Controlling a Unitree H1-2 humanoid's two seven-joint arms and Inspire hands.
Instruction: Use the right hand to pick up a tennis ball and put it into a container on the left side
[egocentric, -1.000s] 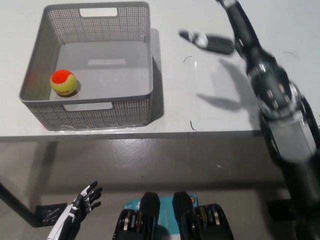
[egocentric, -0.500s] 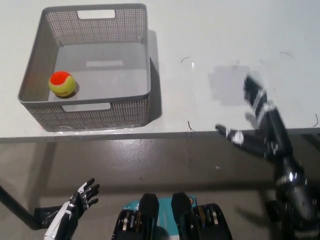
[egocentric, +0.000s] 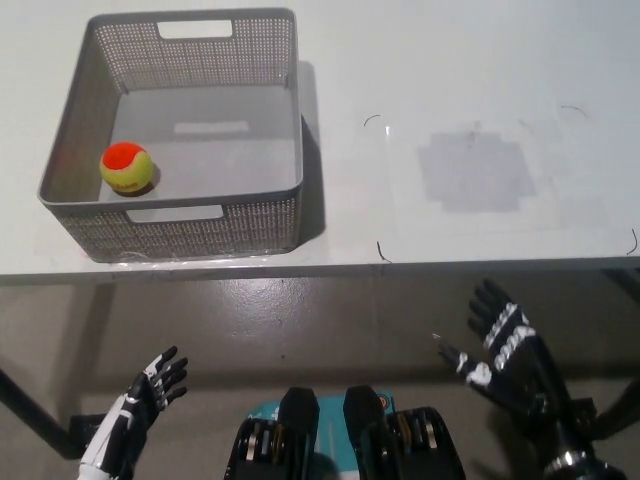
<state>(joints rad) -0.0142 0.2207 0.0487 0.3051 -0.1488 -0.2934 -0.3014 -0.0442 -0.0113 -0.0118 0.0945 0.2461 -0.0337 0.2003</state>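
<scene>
A tennis ball (egocentric: 127, 166), orange on top and yellow-green below, lies inside the grey mesh basket (egocentric: 282, 120), near its left wall. The basket stands on the left part of the white table (egocentric: 470, 80). My black right hand (egocentric: 500, 350) hangs below the table's front edge at the lower right, open, fingers spread, holding nothing. My white left hand (egocentric: 140, 400) rests low at the bottom left, also open and empty.
A grey square patch (egocentric: 472, 170) marks the table to the right of the basket. Below the table's front edge (egocentric: 400, 265) lies grey floor (egocentric: 300, 320). A dark table leg (egocentric: 30, 415) crosses the bottom left corner.
My right arm has drawn back from over the table, down past its front edge to the lower right. The left hand hardly moved. The ball stays in the basket.
</scene>
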